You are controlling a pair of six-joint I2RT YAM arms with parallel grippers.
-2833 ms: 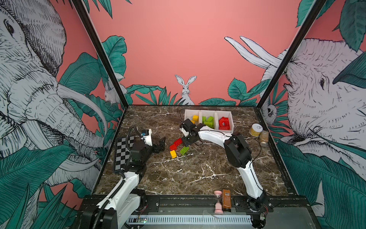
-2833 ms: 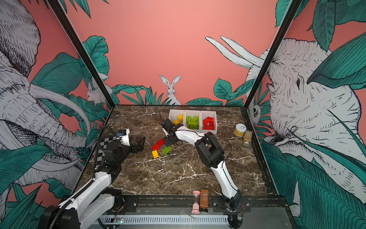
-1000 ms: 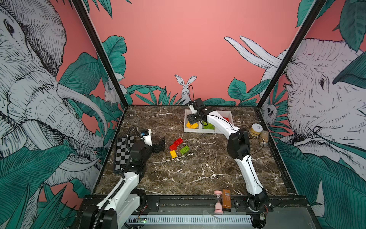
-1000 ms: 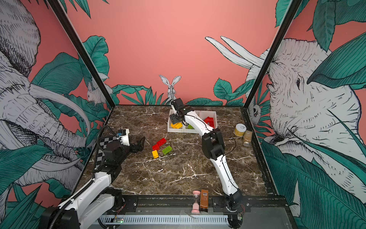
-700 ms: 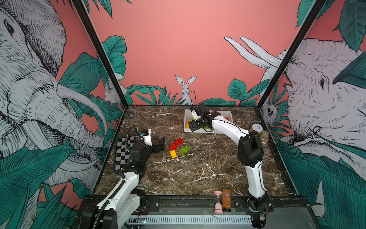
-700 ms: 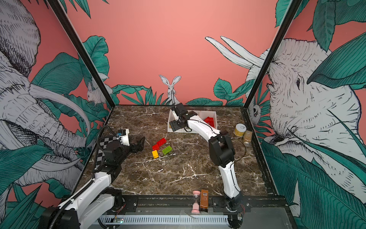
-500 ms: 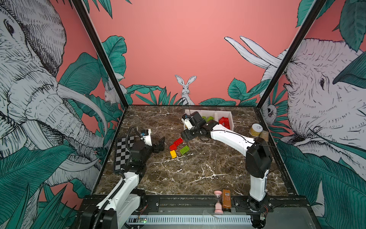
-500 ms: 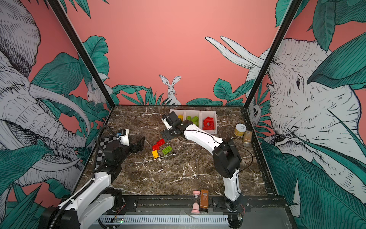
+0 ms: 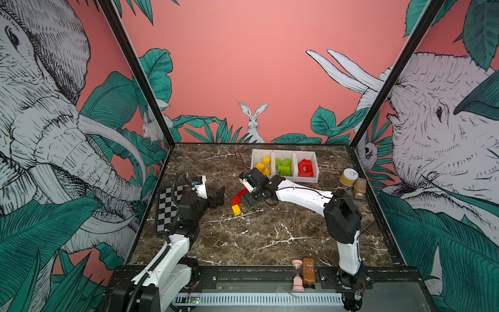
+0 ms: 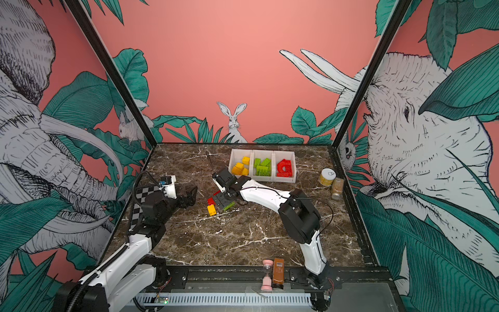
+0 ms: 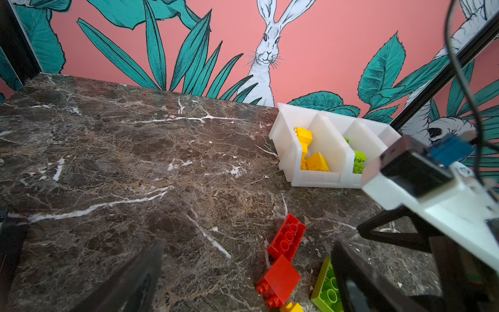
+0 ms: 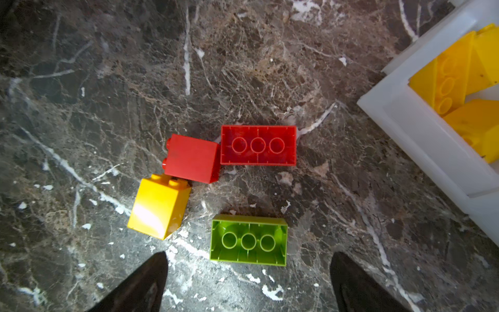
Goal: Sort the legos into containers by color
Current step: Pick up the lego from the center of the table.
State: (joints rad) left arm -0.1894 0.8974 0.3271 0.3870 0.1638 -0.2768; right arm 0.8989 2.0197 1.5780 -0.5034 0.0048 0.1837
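On the marble lie loose legos: a long red brick (image 12: 258, 145) upside down, a small red brick (image 12: 192, 158), a yellow brick (image 12: 159, 206) and a green brick (image 12: 249, 240) upside down. My right gripper (image 12: 248, 270) hangs open just above them, its fingers either side of the green brick and apart from it; in both top views it (image 9: 249, 201) (image 10: 222, 201) covers that brick. The left gripper (image 9: 220, 195) (image 11: 243, 281) rests open and empty left of the pile. The containers (image 9: 273, 162) (image 10: 252, 162) (image 11: 318, 178) at the back hold yellow, green and red legos, one colour each.
A yellow-labelled jar (image 9: 348, 177) and a brown spice jar (image 9: 360, 187) stand at the right edge. A checkerboard (image 9: 168, 208) lies at the left wall under the left arm. A pink hourglass (image 9: 297, 275) and a brown bottle (image 9: 308, 272) sit on the front rail.
My right arm has swung from over the yellow bin back down to the loose pile, its jaws opening wider on the way. The left arm has not moved.
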